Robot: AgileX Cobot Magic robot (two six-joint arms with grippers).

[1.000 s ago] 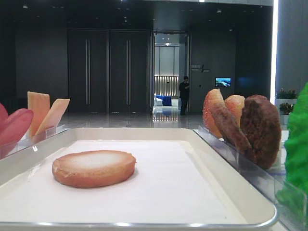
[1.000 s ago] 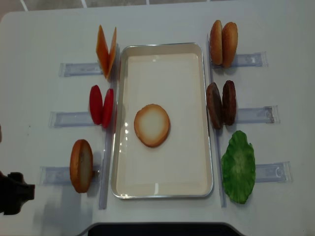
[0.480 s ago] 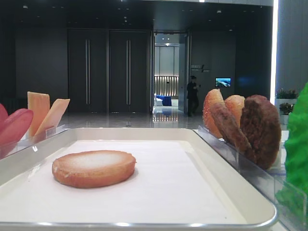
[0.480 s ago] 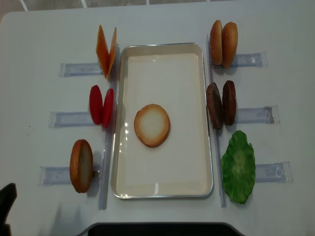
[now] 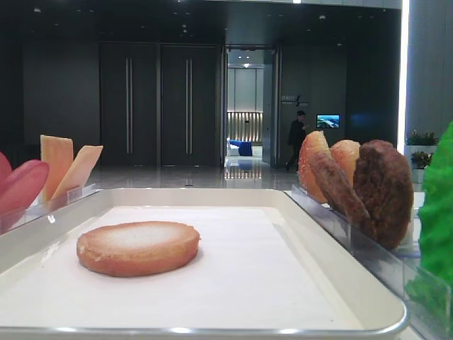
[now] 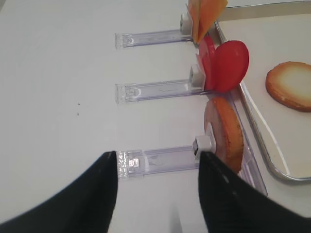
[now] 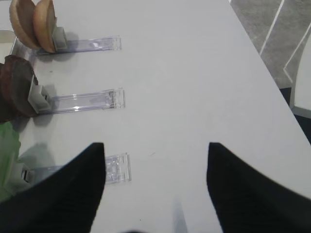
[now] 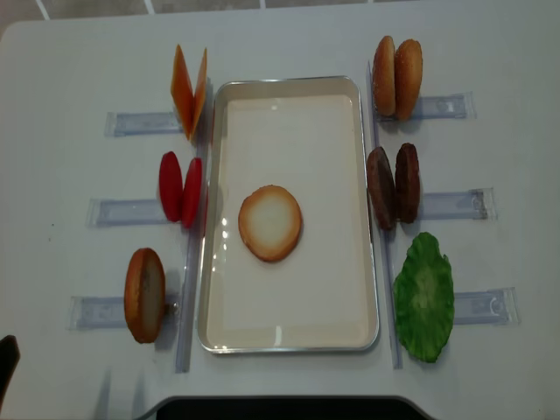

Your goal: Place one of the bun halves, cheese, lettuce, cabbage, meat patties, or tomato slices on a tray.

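One bun half lies cut face up in the middle of the tray, also seen in the low view as bun half on tray. Another bun half stands in a holder left of the tray. Cheese, tomato slices, meat patties and lettuce stand around the tray. Cabbage is out of view. My left gripper is open and empty, raised over the table near that holder's outer end. My right gripper is open over bare table right of the lettuce.
Clear plastic holders stick out from both long sides of the tray. Two more bun halves stand at the far right. The table's right edge runs close to my right gripper. A dark bar lies along the near edge.
My left gripper has slid back toward the near left corner, almost out of the overhead view. The bun half on the tray has not moved.
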